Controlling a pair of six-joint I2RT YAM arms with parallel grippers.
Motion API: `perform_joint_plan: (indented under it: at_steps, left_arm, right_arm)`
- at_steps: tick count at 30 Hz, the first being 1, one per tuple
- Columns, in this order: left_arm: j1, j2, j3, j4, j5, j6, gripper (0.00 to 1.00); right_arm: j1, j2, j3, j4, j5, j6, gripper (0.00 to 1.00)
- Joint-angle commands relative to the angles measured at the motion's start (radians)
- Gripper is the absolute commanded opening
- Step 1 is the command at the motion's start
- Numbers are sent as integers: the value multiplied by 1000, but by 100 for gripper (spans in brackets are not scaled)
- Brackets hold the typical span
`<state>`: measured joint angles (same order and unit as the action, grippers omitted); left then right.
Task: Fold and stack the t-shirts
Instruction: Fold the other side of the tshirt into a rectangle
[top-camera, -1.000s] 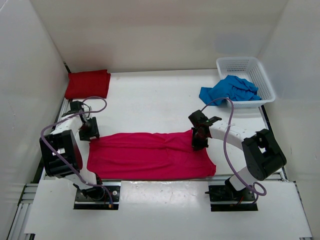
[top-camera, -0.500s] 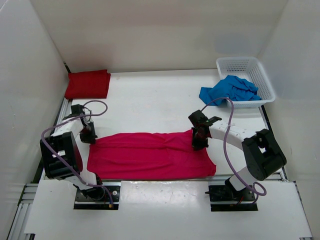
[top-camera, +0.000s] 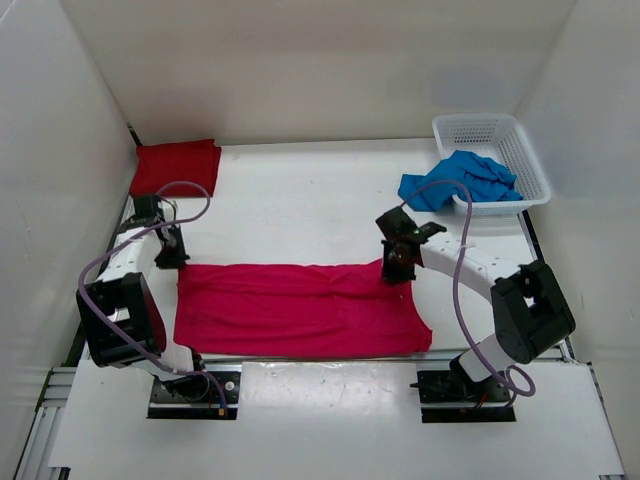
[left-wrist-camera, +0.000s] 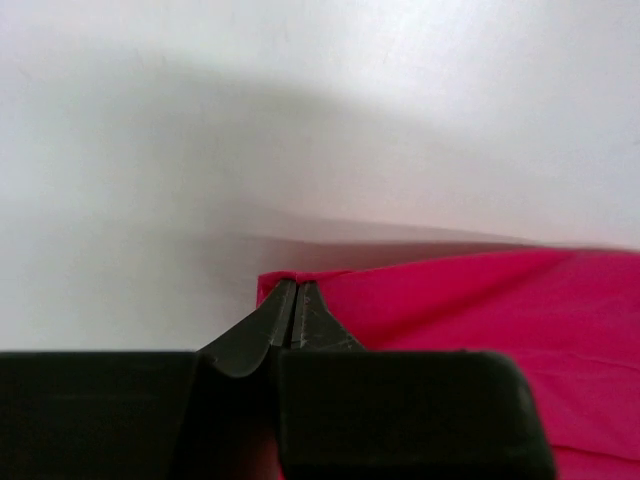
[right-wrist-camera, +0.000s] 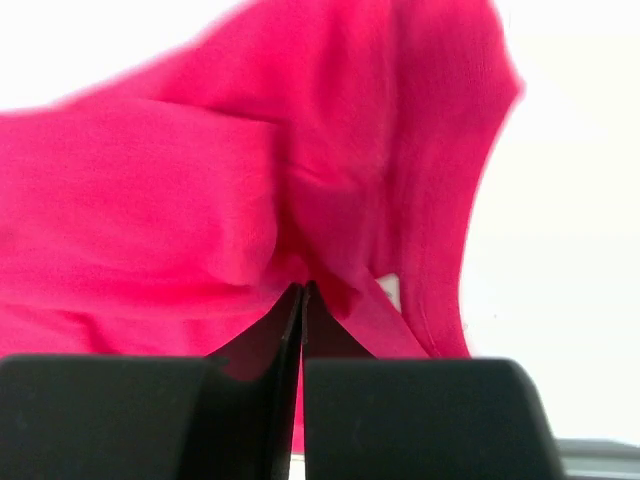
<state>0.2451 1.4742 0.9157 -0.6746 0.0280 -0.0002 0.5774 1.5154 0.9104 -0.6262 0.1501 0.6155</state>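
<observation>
The bright pink shirt (top-camera: 300, 310) lies spread flat across the near middle of the table. My left gripper (top-camera: 174, 260) is shut on its far left corner, which shows in the left wrist view (left-wrist-camera: 420, 300) just beyond the closed jaws (left-wrist-camera: 295, 287). My right gripper (top-camera: 395, 270) is shut on the shirt's far right corner; the right wrist view is filled with bunched pink fabric (right-wrist-camera: 250, 180) around my right gripper (right-wrist-camera: 302, 290). The dark red shirt (top-camera: 177, 167) lies folded at the far left. The blue shirt (top-camera: 460, 180) hangs crumpled out of the basket.
A white mesh basket (top-camera: 495, 130) stands at the far right against the wall. White walls close in the table on the left, back and right. The arm bases sit at the near edge.
Both grippers have moved a little away from the bases with the pink shirt's far corners held. The right one went farther, and the shirt's far edge now lies straighter.
</observation>
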Motion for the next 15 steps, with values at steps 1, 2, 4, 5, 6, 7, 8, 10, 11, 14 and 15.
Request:
perform_joint_plan:
  at_steps: [1, 2, 4, 5, 6, 7, 8, 10, 11, 14, 15]
  left_arm:
    - [-1, -20, 97, 6, 13, 0, 11]
    - [-1, -20, 126, 6, 13, 0, 11]
    - [-1, -11, 147, -6, 13, 0, 11]
    - [-1, -11, 158, -17, 13, 0, 11]
    - [-1, -11, 158, -17, 4, 0, 11]
    - [-1, -11, 158, -17, 4, 0, 11]
    - [-1, -20, 158, -17, 4, 0, 11]
    - [-1, -29, 146, -26, 4, 0, 11]
    - [-1, -29, 135, -37, 4, 0, 13]
    - [-1, -5, 92, -37, -8, 0, 52]
    - [-1, 14, 92, -37, -19, 0, 63]
  right_arm:
    - [-8, -20, 122, -10, 48, -54, 0]
    - [-20, -20, 161, -21, 48, -63, 0]
    - [-30, -9, 192, -35, 57, -72, 0]
    - [-39, -9, 203, -47, 57, -72, 0]
    - [-39, -9, 203, -47, 57, -72, 0]
    - [-39, -9, 203, -47, 57, -72, 0]
    - [-39, -20, 190, -47, 57, -72, 0]
    - [-39, -31, 156, -38, 45, -50, 0]
    - [-39, -40, 144, -38, 36, -49, 0]
    - [-39, -40, 110, 2, -12, -27, 0]
    - [-39, -40, 110, 2, -12, -26, 0]
